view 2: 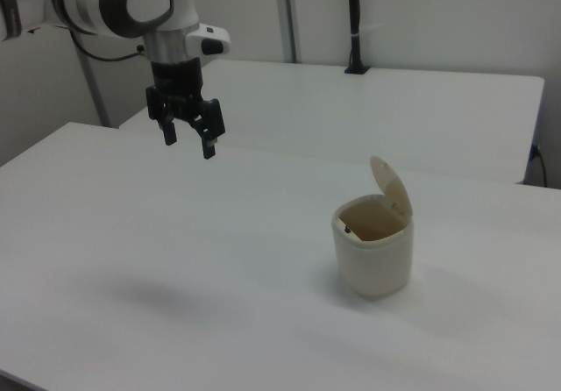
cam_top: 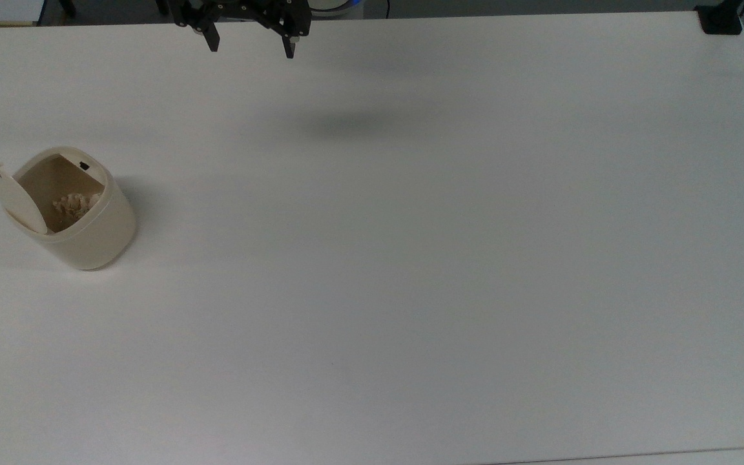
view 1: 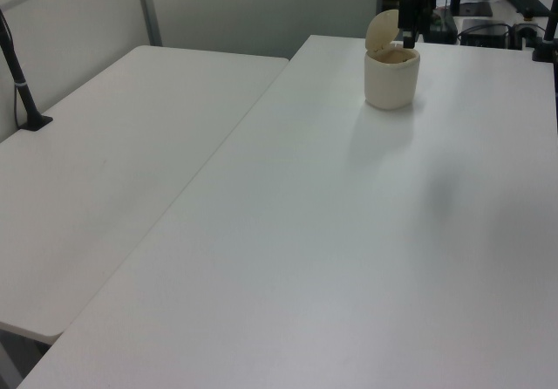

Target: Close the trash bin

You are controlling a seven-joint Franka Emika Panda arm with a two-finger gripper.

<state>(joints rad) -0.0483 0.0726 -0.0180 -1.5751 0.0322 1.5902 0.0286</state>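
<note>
Step in hand: the approach is judged to be the work now, since the lid [view 2: 391, 186] is raised and the gripper [view 2: 188, 136] hangs well apart from the trash bin [view 2: 373, 259].
Approach advice: the gripper would best be carried across to the outer face of the raised lid, on the side away from the opening, and kept above the lid's top edge on the way so the bin is not knocked.
Closing advice: the lid would best be pushed over and down near its free edge, away from the hinge, gently, as so light a bin could slide or tip on the table [cam_top: 411, 290].
Bin place: middle left of the top view, upper right of the left view, lower right of centre in the right view, standing upright on the white table.
Bin look: cream plastic, rounded walls, a flat lid standing nearly upright at one side of the rim, a small black button [cam_top: 84, 166] by the rim, crumpled pale waste [cam_top: 75, 205] seen inside.
Gripper place: top edge of the top view, upper left of the right view, high above the table.
Gripper state: fingers spread, nothing held between them.
</note>
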